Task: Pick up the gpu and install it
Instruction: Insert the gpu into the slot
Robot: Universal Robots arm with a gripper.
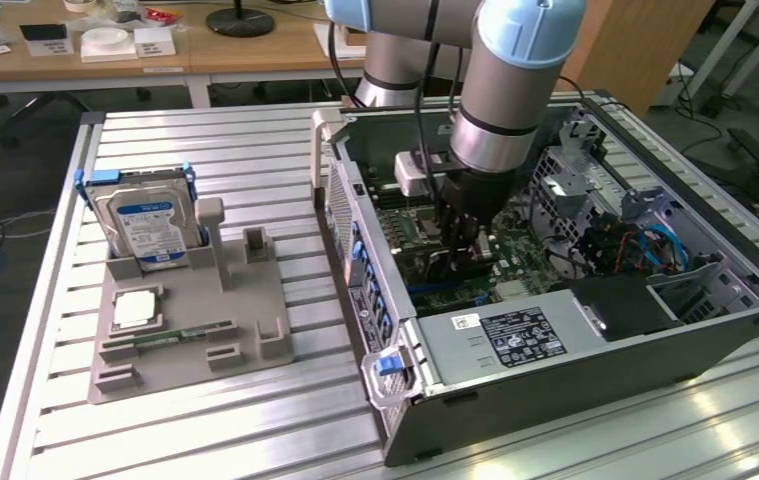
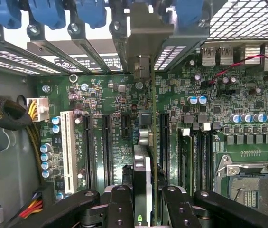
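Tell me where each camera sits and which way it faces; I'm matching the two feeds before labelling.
Exterior view: off the arm, raised, looking down at the open computer case on the slatted table; the arm reaches into the case.
Wrist view: on the wrist, looking down the gripper at the motherboard; its black fingers clamp the gpu edge-on.
Shared: gripper, motherboard, case interior.

- A robotics lab or test workshop: a slotted aluminium bench (image 1: 219, 150) carries the work.
- An open computer case (image 1: 579, 300) lies on it, directly under the pincer (image 1: 466, 262).
- A grey parts fixture (image 1: 192, 330) stands well aside of the pincer, holding a hard drive (image 1: 150, 225).
- Beyond the arm (image 1: 513, 70), wooden desks (image 1: 126, 55) hold small boxes.
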